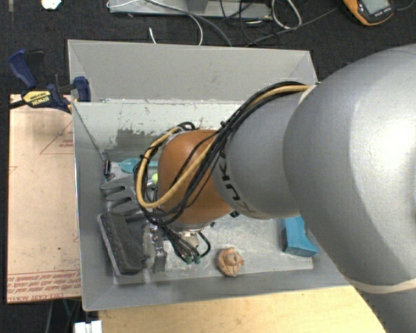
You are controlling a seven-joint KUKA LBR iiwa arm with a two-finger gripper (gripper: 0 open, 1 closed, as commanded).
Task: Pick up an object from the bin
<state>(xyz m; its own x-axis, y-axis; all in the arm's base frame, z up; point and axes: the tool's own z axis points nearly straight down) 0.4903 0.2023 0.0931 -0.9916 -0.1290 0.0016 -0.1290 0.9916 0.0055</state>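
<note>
Grey robot arm [347, 172]: it enters from 3 o'clock and, with its orange wrist cover [187, 179], hides the middle of the bin. A thing lying unseen under it could be pushed or pressed.
Grey metal bin [194, 290]: the hand works close to the wall at 8 o'clock. I judge that a slanted descent could scrape that wall.
Dark grey flat rectangular block [121, 245]: it lies at 8 o'clock along the left wall, just beside the hand, and is the nearest thing to pick. It is wide and flat, so it may slip out or only tip on one edge.
Black and yellow cables [168, 203]: the loops hang low around the wrist and could catch on a thing when the arm lifts.
Blue rectangular block [299, 238]: it is at 4 o'clock, well apart from the hand, so there is little danger.
Hand [157, 247]: it is low at 7 o'clock. Whether it is spread or pressed together I cannot tell.
Tan shell-shaped lump [229, 261]: it is at 6 o'clock, near the hand, and may be knocked away.
</note>
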